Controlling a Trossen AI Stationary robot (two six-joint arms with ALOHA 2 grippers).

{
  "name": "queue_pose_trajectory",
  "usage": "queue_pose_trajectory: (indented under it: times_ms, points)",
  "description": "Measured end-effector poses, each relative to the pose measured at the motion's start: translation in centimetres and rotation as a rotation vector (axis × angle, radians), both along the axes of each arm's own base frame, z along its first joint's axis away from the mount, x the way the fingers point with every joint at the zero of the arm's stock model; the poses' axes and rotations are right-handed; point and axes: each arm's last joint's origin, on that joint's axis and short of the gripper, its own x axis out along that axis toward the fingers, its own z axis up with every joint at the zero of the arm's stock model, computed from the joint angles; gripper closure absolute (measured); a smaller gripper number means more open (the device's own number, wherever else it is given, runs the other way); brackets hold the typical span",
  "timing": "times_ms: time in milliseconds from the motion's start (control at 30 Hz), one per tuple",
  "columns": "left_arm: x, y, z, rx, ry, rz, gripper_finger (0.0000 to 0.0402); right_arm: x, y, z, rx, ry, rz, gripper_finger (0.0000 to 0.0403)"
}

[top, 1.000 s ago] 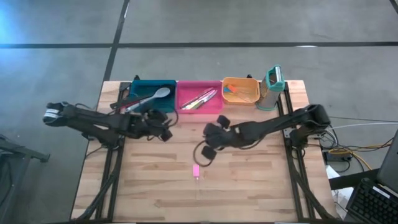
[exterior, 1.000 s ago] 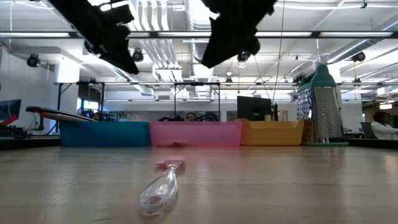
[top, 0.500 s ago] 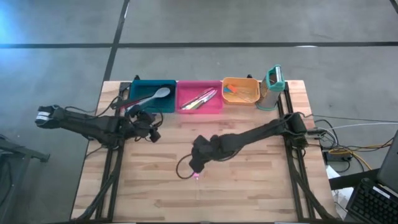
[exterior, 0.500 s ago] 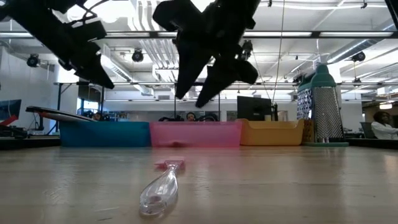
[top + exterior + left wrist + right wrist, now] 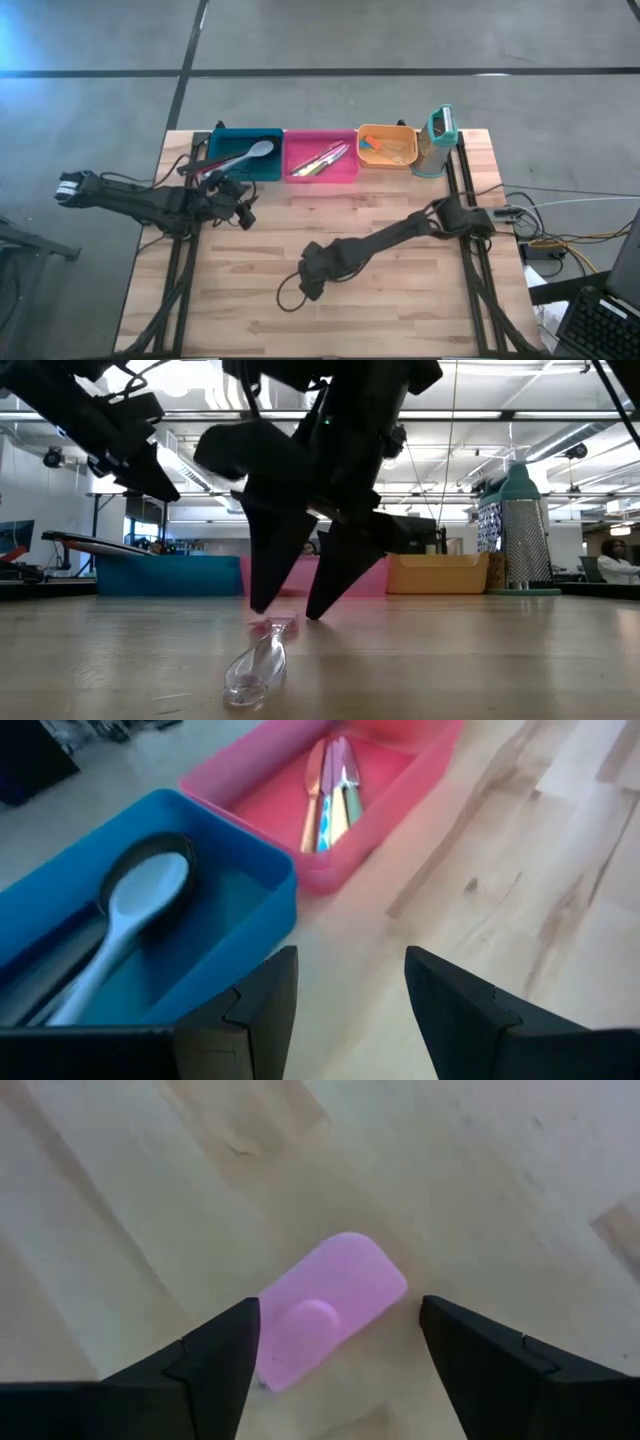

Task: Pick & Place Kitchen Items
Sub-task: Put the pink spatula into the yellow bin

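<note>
Between open right fingers (image 5: 340, 1370), pink-handled spoon (image 5: 325, 1312).

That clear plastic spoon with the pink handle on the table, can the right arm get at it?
Probably yes. The right gripper hangs just above the clear plastic spoon's pink handle, fingers open on either side of it. Nothing lies between them on the wooden table.

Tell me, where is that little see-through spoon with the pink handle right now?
The clear spoon lies alone on the wooden table, in front of the bins, with the right gripper open right above its pink handle.
</note>
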Motion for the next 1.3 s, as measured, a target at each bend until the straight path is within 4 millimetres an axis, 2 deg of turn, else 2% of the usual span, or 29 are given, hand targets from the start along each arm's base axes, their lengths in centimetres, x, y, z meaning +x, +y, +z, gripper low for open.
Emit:
queue_pose_trajectory:
  times_ms: [267, 500, 567, 733, 900, 1033, 1167, 1300]
  points:
    - [0.0, -0.1, -0.3, -0.067, -0.021, 0.004, 0.0211, 0.4, 0.7, -2.8, -0.044, 0.064, -0.022, 0.0149]
    - [0.0, -0.1, -0.6, -0.061, -0.02, 0.012, 0.0211, 0.4, 2.0, -2.5, -0.058, -0.002, -0.038, 0.0164]
    - [0.0, -0.1, -0.8, -0.06, -0.018, 0.013, 0.0211, 0.2, 1.9, -2.6, -0.073, 0.012, -0.037, 0.0169]
    - [0.0, -0.1, -0.7, -0.053, -0.018, 0.008, 0.0211, 0.3, 1.3, -4.1, -0.097, 0.061, -0.024, 0.0189]
    - [0.0, -0.1, -0.7, -0.048, -0.016, 0.003, 0.0211, 0.3, 0.5, -5.1, -0.122, 0.108, 0.017, 0.0231]
    - [0.1, -0.1, -0.7, -0.048, -0.021, 0.003, 0.0211, 0.3, 0.2, -4.8, -0.115, 0.13, 0.078, 0.0295]
    - [0.1, -0.1, -0.7, -0.048, -0.023, 0.003, 0.0211, 0.5, 0.1, -3.1, -0.101, 0.117, 0.156, 0.0377]
    - [0.1, -0.1, -0.6, -0.049, -0.027, 0.003, 0.0211, 0.3, -0.1, -0.6, -0.101, 0.102, 0.19, 0.039]
